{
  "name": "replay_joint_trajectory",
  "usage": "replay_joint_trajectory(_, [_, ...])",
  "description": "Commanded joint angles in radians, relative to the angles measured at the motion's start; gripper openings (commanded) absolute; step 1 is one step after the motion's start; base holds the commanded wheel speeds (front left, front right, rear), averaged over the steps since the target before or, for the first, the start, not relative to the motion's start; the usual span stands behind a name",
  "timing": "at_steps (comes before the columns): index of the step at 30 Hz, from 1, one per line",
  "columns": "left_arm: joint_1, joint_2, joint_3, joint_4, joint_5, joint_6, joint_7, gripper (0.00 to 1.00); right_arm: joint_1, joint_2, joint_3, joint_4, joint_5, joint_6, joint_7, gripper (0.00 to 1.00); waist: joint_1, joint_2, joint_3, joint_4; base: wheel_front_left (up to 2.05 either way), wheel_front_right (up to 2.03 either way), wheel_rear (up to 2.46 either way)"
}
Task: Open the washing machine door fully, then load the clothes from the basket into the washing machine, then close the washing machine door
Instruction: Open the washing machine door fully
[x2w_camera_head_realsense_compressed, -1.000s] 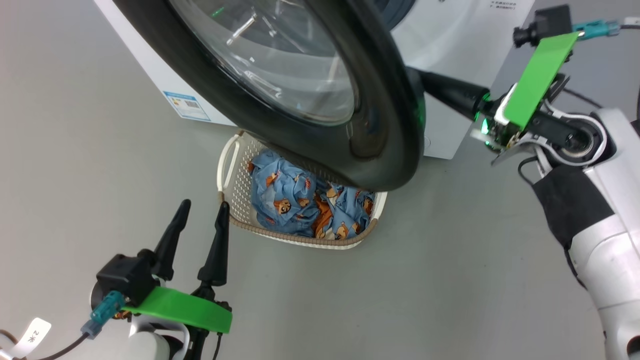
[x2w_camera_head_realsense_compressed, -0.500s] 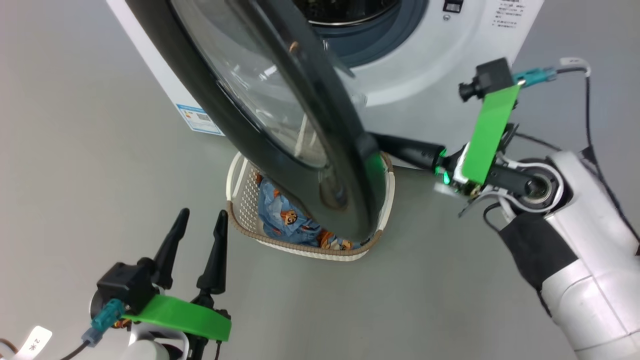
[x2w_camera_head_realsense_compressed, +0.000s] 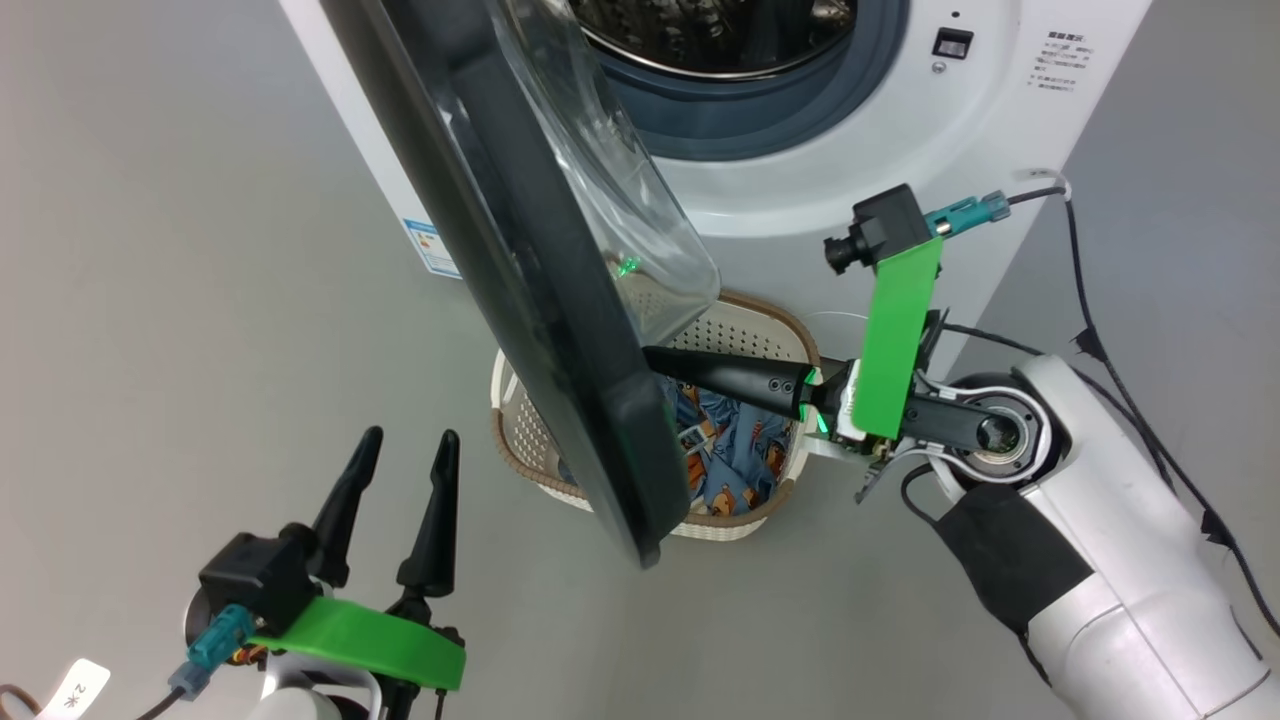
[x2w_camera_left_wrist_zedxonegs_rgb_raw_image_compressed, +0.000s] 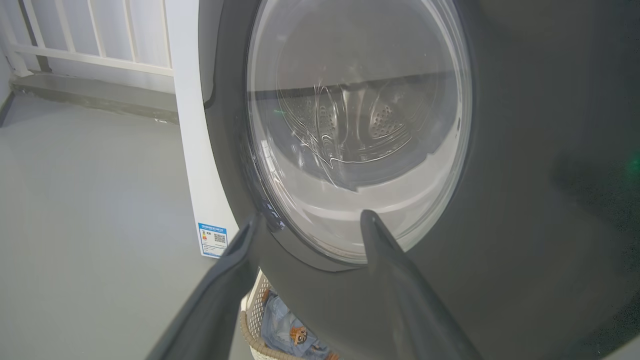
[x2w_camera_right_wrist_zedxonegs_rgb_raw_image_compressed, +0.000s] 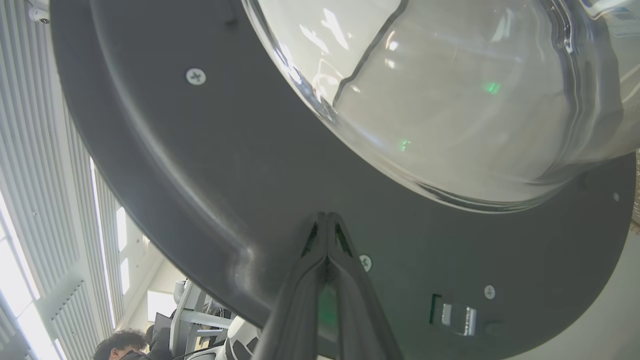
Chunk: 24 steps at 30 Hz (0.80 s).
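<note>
Right now my right gripper (x2w_camera_head_realsense_compressed: 662, 362) has its two fingers pressed flat together, holding nothing. The joined tips rest against the inner face of the door (x2w_camera_head_realsense_compressed: 545, 340), on the black rim (x2w_camera_right_wrist_zedxonegs_rgb_raw_image_compressed: 200, 165) just below the glass bowl (x2w_camera_head_realsense_compressed: 620, 200). I read that as a push, not a grip: a closed point can slide along the rim as the door turns, where a pinch would bind. My left gripper (x2w_camera_head_realsense_compressed: 405, 437) hangs low on the left, fingers spread wide and empty. It faces the door's outer side and is apart from it, parked out of the work.

The door stands about square to the washer (x2w_camera_head_realsense_compressed: 860, 190), edge-on to my head camera, hinged on my left. The drum (x2w_camera_head_realsense_compressed: 720, 30) is bared, but I'd say the opening is not yet full. The door's lower edge hangs over the left part of the basket (x2w_camera_head_realsense_compressed: 775, 322), which sits just before the washer. The clothes (x2w_camera_head_realsense_compressed: 735, 470) lie heaped inside it, partly hidden by the door.

Bare floor (x2w_camera_head_realsense_compressed: 200, 300) lies on the door's outer side, so there is room to go wider. My left gripper sits near that sweep, though, and may need shifting. The right fingers cross close over the basket.
</note>
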Motion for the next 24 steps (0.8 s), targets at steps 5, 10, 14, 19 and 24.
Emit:
replay_joint_trajectory(5, [0.006,0.011,0.036,-0.018,0.009,-0.002,-0.006,1.00,0.028,0.049,0.025,-0.037,0.003,0.002,-0.001,0.00,0.0000,0.0000,-0.008,0.014,0.00,0.00,0.00])
replay_joint_trajectory(10, [0.010,0.010,0.041,-0.016,0.009,-0.002,-0.006,1.00,0.042,0.048,0.018,-0.037,-0.001,0.002,-0.013,0.00,0.0000,0.0000,-0.016,0.014,0.00,0.00,0.00])
replay_joint_trajectory(14, [0.017,0.012,0.045,-0.014,0.007,-0.002,-0.006,1.00,0.061,0.041,0.006,-0.042,-0.011,0.002,-0.040,0.00,0.0000,0.0000,-0.027,0.001,0.00,0.00,0.00])
replay_joint_trajectory(19, [0.023,0.020,0.047,-0.012,0.006,-0.002,-0.006,1.00,0.102,0.027,-0.005,-0.061,-0.023,0.002,-0.080,0.00,0.0000,0.0000,-0.044,-0.024,0.00,0.00,0.00])
replay_joint_trajectory(24, [0.036,0.036,0.048,-0.010,0.004,-0.002,-0.006,1.00,0.170,-0.003,-0.033,-0.089,-0.032,0.002,-0.152,0.49,0.0000,0.0000,-0.067,-0.057,0.00,0.00,0.00])
